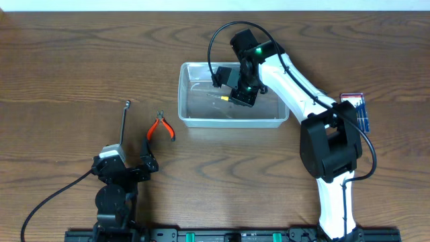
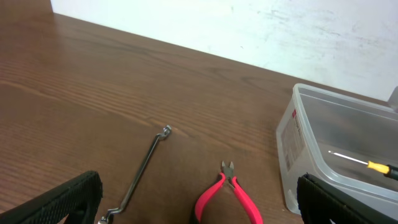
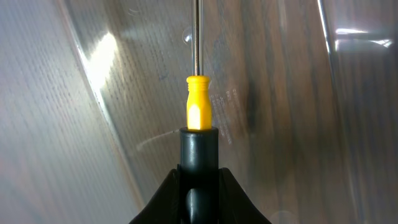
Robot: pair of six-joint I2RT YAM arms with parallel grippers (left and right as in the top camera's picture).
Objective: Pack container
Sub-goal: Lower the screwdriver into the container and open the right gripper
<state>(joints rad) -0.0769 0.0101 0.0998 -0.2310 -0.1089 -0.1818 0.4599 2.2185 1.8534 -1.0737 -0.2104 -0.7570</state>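
**Screwdriver held inside the clear bin**

The clear, translucent plastic rectangular container [image 1: 232, 119] with rounded corners and a rim sits on the dark brown wooden counter [image 1: 67, 67], a little right of centre and towards the far side; it stands flat with its open top up. The right arm reaches from the near right edge over the container's far rim; the right end effector [image 1: 242, 94] hangs inside the container's outline, clenched on the black handle of a slim screwdriver with a yellow collar and a thin steel shaft [image 3: 199, 109]; in the right wrist view the black fingers [image 3: 236, 199] close on either side of the handle, and the shaft points away over the clear floor. Through the side wall the screwdriver looks low and nearly level; I cannot tell whether it touches the floor.

The left end effector [image 2: 199, 185] rests at the near left, released, its two black fingers spread wide with nothing between them. Red-handled cutting pliers [image 1: 161, 128] lie on the counter just left of the container, apart from it; a thin bent steel wrench [image 1: 124, 121] lies left of the pliers. A flat blue packet with a red top edge [image 1: 356, 111] lies at the right, beyond the right arm; its contents are too small to tell.
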